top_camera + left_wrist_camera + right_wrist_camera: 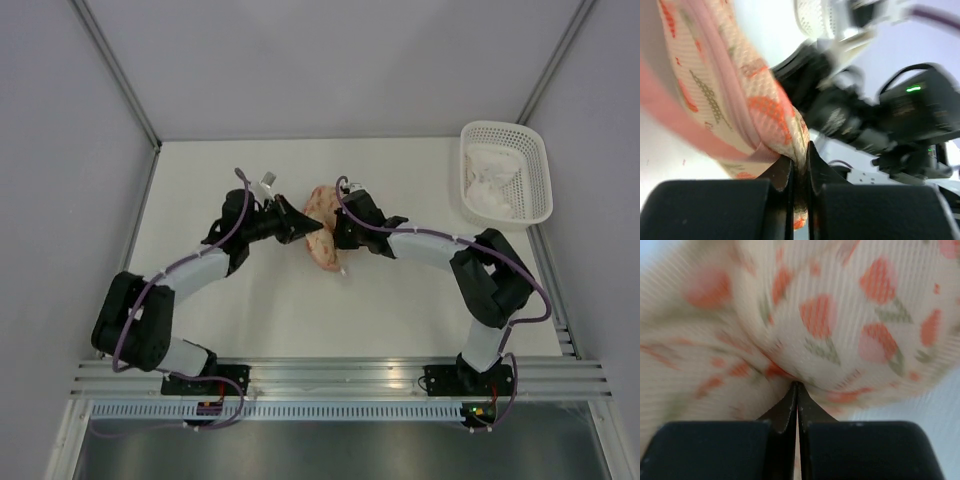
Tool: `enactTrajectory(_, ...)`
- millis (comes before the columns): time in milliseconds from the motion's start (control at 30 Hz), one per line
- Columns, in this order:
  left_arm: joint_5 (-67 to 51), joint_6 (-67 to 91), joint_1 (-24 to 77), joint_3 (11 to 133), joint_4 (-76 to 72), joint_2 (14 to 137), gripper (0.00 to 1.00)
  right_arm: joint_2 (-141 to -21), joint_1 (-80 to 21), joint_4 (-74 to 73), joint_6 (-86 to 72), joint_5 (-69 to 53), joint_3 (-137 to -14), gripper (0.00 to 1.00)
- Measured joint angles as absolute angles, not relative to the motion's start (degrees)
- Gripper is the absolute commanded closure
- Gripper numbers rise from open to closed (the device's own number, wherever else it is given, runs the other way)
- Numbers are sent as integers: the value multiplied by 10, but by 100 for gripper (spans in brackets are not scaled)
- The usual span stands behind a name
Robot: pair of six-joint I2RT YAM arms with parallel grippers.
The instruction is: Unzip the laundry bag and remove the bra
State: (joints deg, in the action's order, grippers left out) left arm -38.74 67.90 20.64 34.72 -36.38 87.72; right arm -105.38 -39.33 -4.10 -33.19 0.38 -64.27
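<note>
Cream laundry bag [322,240] lies with its long axis far-to-near. Left claw [800,172] and right claw [796,400] pinch its opposite sides.

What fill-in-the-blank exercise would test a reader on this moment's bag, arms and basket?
1. Jaws of the left arm are ____ on the bag.
2. Jaws of the right arm pinch the same ____.
3. The white basket stands at the table's far ____ corner.
Missing words: shut; bag; right.
</note>
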Motion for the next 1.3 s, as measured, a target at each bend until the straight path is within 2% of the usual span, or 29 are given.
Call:
enactTrajectory(33, -369, 632, 215, 394, -274, 844, 98, -1040, -392, -40, -331, 3, -640, 100)
enactTrajectory(67, -352, 585, 222, 443, -206, 819, 98, -1027, -391, -40, -330, 1, -635, 95)
enactTrajectory(100, -337, 542, 227, 492, -150, 800, 98, -1014, -391, -43, -331, -2, -630, 82)
enactTrajectory(133, -325, 503, 230, 543, -98, 787, 98, -1004, -391, -43, -333, -5, -625, 51)
enactTrajectory(167, -316, 472, 230, 587, -58, 780, 98, -995, -392, -44, -335, -8, -622, 38)
enactTrajectory(233, -303, 416, 230, 666, 7, 769, 98, -979, -392, -48, -335, -15, -619, 22)
enactTrajectory(300, -296, 373, 231, 713, 51, 763, 98, -961, -393, -53, -332, -21, -616, 12)
enactTrajectory(533, -257, 291, 255, 787, 192, 774, 98, -844, -391, -121, -320, 11, -586, 10)
enactTrajectory(733, -155, 225, 279, 810, 338, 822, 98, -732, -375, -147, -305, 61, -586, 10)
enactTrajectory(933, -12, 183, 310, 816, 423, 831, 98, -696, -353, -188, -297, 101, -582, 9)
enactTrajectory(1067, 85, 164, 370, 830, 449, 856, 98, -694, -343, -208, -296, 110, -581, 9)
enactTrajectory(1300, 227, 152, 485, 838, 462, 972, 98, -693, -339, -226, -294, 120, -581, 9)
